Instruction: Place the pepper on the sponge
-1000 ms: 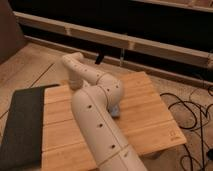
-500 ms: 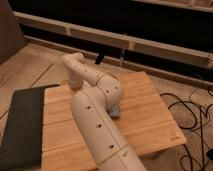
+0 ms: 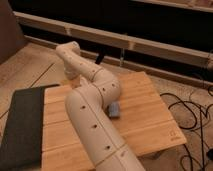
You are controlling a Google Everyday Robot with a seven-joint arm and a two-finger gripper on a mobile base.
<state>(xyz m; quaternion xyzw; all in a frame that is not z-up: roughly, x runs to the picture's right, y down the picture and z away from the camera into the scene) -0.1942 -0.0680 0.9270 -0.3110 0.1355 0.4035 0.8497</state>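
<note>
Mat: a large dark grey rectangular mat [image 3: 20, 125] is seen lying flat at the far left, its right edge meeting the wooden planks. Whether it rests on the wood or just beside it cannot be told.
Tabletop: a light wooden slatted tabletop [image 3: 145, 127] is shown filling the middle of the view, with its bare planks exposed on the right side.
End effector: the end effector [image 3: 72, 79] is found at the far left corner of the tabletop. It is pointed downward from the wrist and is largely covered by it. How far it is opened cannot be told, nor whether anything is held in it.
Arm: a cream-coloured jointed robot arm [image 3: 95, 125] is seen rising from the bottom edge. It is carried over the middle of the tabletop, bent at a thick elbow, and stretched back toward the far left.
Pepper: the small red-orange pepper cannot be made out in this view, so its place cannot be told.
Sponge: the blue-grey rectangular soft sponge [image 3: 114, 109] is laid flat on the tabletop just right of the arm's thick segment. Its left edge is hidden behind that segment. It is set well apart from the end effector, and its visible top is plain blue-grey.
Cables: black cables [image 3: 192, 107] are looped on the floor to the right of the tabletop.
</note>
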